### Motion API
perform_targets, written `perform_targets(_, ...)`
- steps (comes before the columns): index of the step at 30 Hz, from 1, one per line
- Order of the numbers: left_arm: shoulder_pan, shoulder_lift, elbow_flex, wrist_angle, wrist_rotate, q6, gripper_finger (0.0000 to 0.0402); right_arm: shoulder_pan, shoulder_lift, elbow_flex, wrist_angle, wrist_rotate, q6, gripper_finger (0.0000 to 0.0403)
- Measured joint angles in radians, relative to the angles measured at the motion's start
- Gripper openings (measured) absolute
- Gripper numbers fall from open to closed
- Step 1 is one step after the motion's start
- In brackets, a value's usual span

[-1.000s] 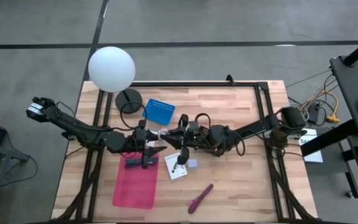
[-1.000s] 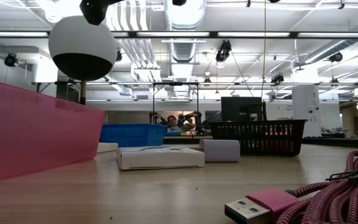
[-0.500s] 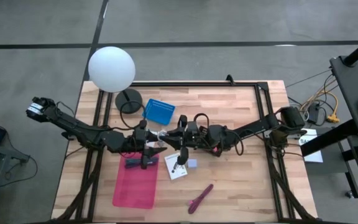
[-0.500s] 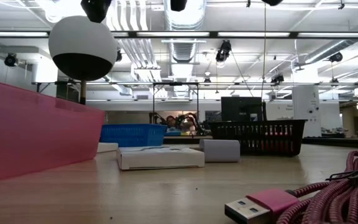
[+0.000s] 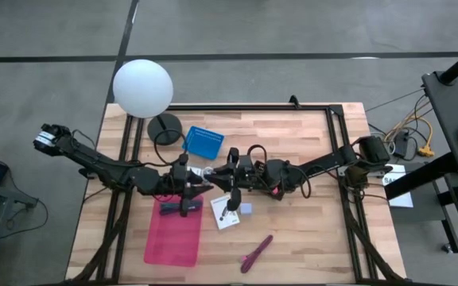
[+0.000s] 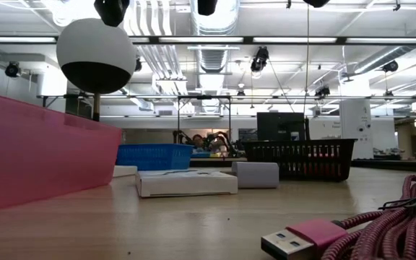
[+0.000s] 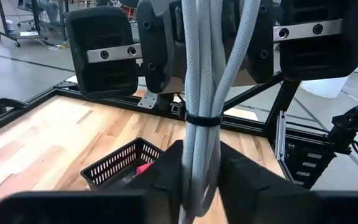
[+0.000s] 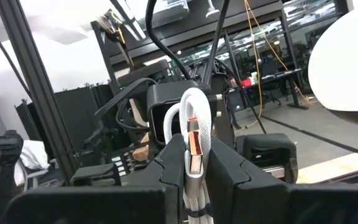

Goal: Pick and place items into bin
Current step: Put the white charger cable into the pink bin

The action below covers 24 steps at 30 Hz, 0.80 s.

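A bundle of pale grey braided cable [image 7: 201,93], bound by a black tie, hangs in mid-air between both grippers above the table's middle. My left gripper [image 7: 199,171] is shut on one end, and also shows in the high view [image 5: 203,183]. My right gripper [image 8: 194,158] faces it [image 5: 223,176] and is shut on the other end, where a cable loop and a metal plug [image 8: 194,140] stick out. The pink bin [image 5: 173,234] lies on the table below the left gripper, with a purple item [image 5: 171,208] at its far end. My left gripper pinches the cable bundle between its two fingers just short of the black tie [image 7: 199,146]. The fingers come level from the table's left, across the upright bundle. The bundle is lifted clear of the table. My right gripper pinches the bundle's other end between its two fingers, beside the plug [image 8: 191,163]. It comes roughly level from the table's right, across the upright bundle. The loop [image 8: 194,102] stands out past the fingertips, clear of the table.
On the table lie a white card [image 5: 225,214], a pale cube [image 5: 246,209] and a pink braided USB cable [image 5: 257,253]. A blue basket [image 5: 203,141] and a globe lamp [image 5: 142,87] stand at the far left. A black basket [image 6: 300,157] stands under the right arm.
My left gripper's fingers have drawn together onto the cable bundle that my right gripper holds out. Both arms have stayed in place and the bundle has not moved.
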Motion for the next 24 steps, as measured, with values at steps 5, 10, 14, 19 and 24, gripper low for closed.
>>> perform_targets(5,0.0,0.0,0.0,0.0,0.0,-0.006,0.001,0.0,0.0,0.0,0.0,-0.006,-0.003,0.003)
perform_targets(10,0.0,0.0,0.0,-0.001,0.001,-0.006,0.0014,0.0,-0.001,0.0,-0.007,-0.007,-0.005,0.0049)
perform_targets(14,0.0,-0.003,0.0,-0.02,0.001,-0.006,0.0008,-0.001,-0.002,0.0,-0.019,-0.004,-0.028,0.0091)
perform_targets(19,0.0,-0.021,-0.001,-0.07,0.013,-0.007,0.0008,0.0,-0.039,0.0,-0.184,-0.008,0.03,0.0139)
perform_targets(24,0.0,-0.067,-0.001,-0.173,0.038,-0.008,0.0007,-0.001,-0.112,0.0,-0.424,-0.008,0.038,0.0168)
